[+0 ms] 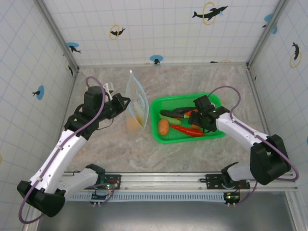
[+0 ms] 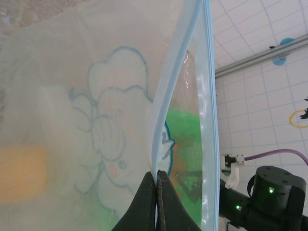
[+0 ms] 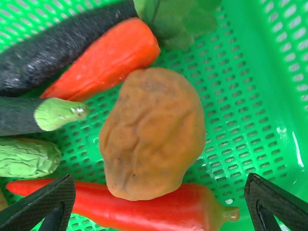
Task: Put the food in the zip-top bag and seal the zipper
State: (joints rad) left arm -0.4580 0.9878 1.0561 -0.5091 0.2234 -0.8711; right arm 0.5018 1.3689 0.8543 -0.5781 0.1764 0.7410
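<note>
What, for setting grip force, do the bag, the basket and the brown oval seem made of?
The bag looks like thin, glossy clear plastic film; colours behind show through. The basket looks like moulded green plastic, shiny, with slotted mesh. The brown oval has matte, wrinkled skin, perhaps soft foam or rubber; I cannot tell which.

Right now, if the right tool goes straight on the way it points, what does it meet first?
Probably the brown oval, centred ahead of the open right tool and lying in the basket; depth is unclear.
</note>
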